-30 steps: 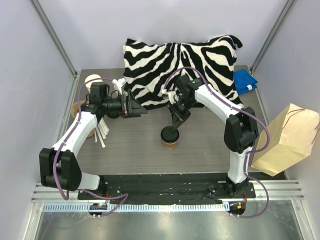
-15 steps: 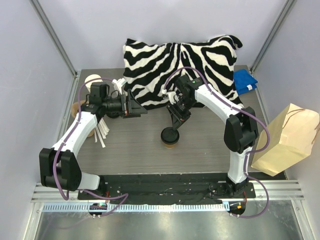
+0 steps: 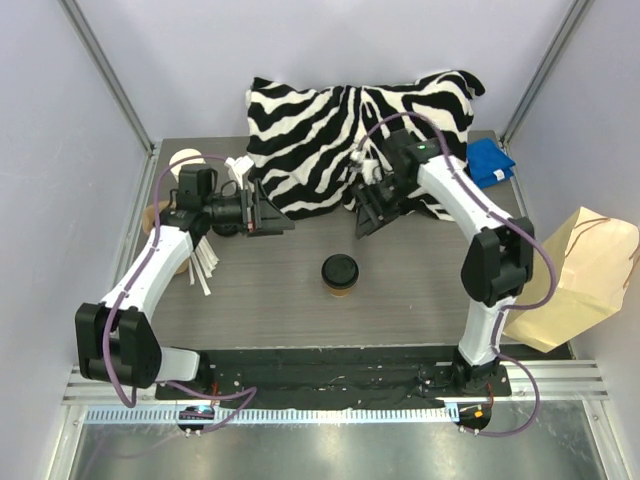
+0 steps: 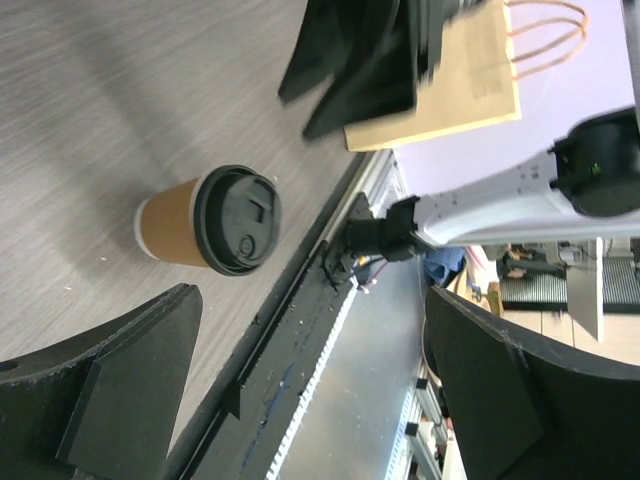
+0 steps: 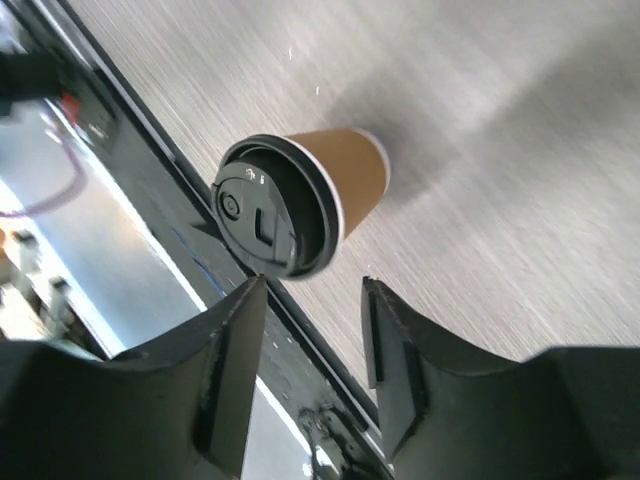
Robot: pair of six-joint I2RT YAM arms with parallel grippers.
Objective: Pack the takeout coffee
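The takeout coffee (image 3: 340, 273), a small kraft-brown cup with a black lid, stands upright on the table's middle. It also shows in the left wrist view (image 4: 207, 221) and the right wrist view (image 5: 300, 205). My right gripper (image 3: 368, 216) is open and empty, raised behind and to the right of the cup, apart from it (image 5: 312, 290). My left gripper (image 3: 278, 215) is open and empty, to the left of and behind the cup, pointing toward it (image 4: 310, 300). The paper bag (image 3: 575, 280) leans at the table's right edge.
A zebra-striped pillow (image 3: 360, 125) fills the back of the table. A blue cloth (image 3: 490, 162) lies at the back right. A stack of unlidded cups (image 3: 185, 160) and white sticks (image 3: 203, 265) lie at the left, by the left arm.
My right gripper has moved away from just above the cup, up and toward the back right. The cup stays standing in place. The left arm has barely moved.
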